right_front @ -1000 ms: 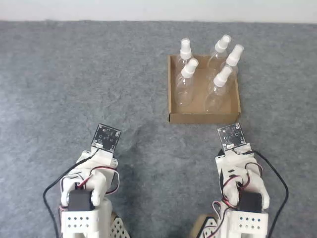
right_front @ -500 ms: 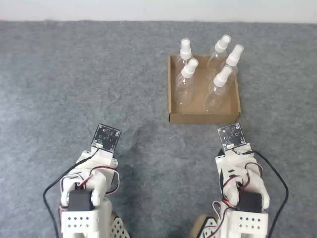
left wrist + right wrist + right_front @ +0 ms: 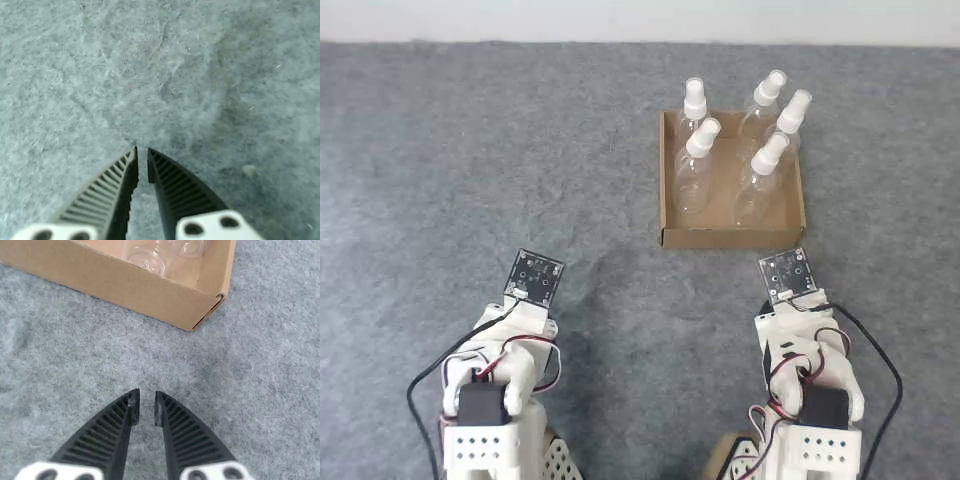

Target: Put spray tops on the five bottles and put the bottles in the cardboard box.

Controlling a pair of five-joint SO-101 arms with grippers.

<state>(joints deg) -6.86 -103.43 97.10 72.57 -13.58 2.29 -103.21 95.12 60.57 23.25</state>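
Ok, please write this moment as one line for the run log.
stage: done | five bottles, spray tops on, in cardboard box | left gripper shut, empty | right gripper shut, empty

We see cardboard box (image 3: pixel 730 238): brown, shallow, open-topped, flat on mat, just ahead of right gripper (image 3: pixel 146 405) fingertips, not touching. Five clear bottles (image 3: pixel 692 185) stand upright inside, beyond box's near wall. White spray tops (image 3: pixel 695 100) on all five.

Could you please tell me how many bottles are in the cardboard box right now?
5, all inside the cardboard box: back-left bottle, front-left bottle, then back-right bottle, middle-right bottle, front-right bottle. None seems hidden.
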